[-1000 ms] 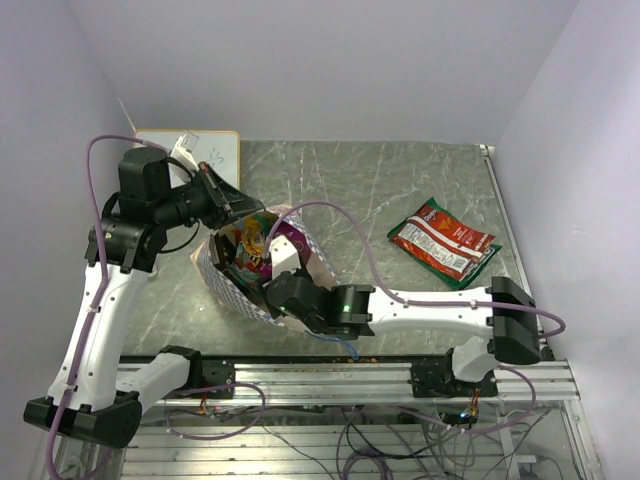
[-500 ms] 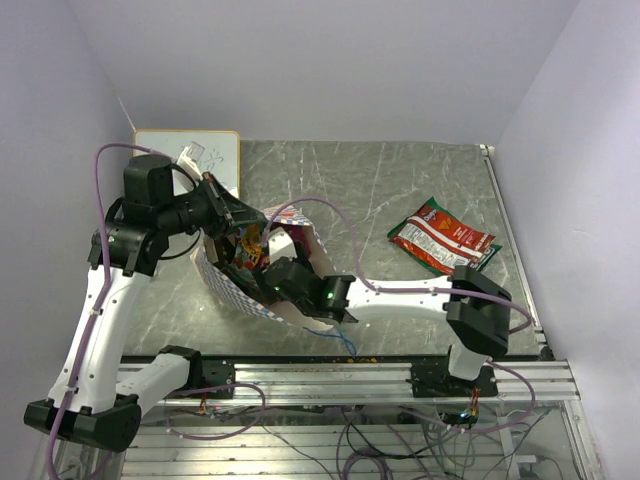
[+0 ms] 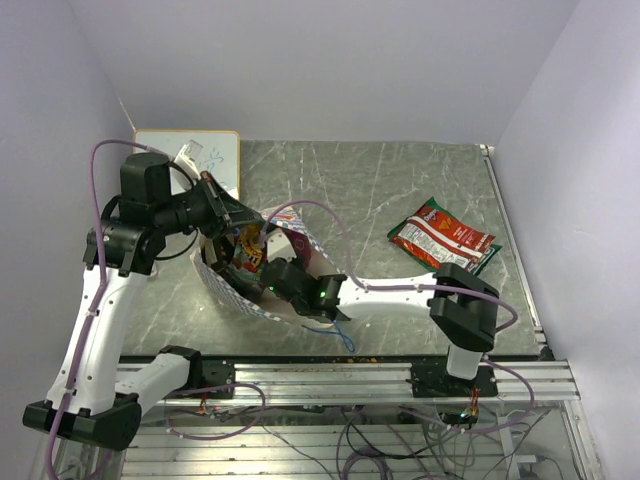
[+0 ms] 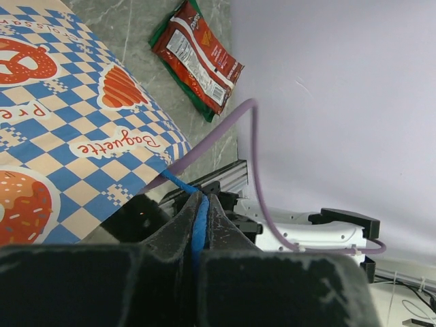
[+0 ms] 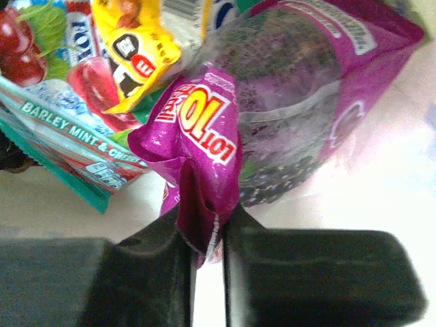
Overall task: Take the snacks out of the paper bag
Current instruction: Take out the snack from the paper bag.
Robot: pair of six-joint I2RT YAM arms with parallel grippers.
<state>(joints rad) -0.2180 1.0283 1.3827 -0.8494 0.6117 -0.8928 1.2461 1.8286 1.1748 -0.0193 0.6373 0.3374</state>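
Now the right fingers [image 5: 306,272], pushed deeper into the bag [image 4: 75,143], pinch the purple packet [image 5: 211,157] inside it; left fingers [image 4: 272,286] hold its blue cord [image 4: 196,228], so lifting out can follow.

In your left wrist view, the paper bag [image 4: 82,136] carries "Baguette" in red script, upside down. At nine o'clock from that word stand the letters "Pre", cut off by the frame edge. In your right wrist view, the purple packet [image 5: 204,157] shows a large yellow "10", turned sideways. At nine o'clock from it, the teal-edged packet [image 5: 68,129] reads "BARLEY MINT & CHER". The print on the red packet [image 4: 197,58] is too small to read.
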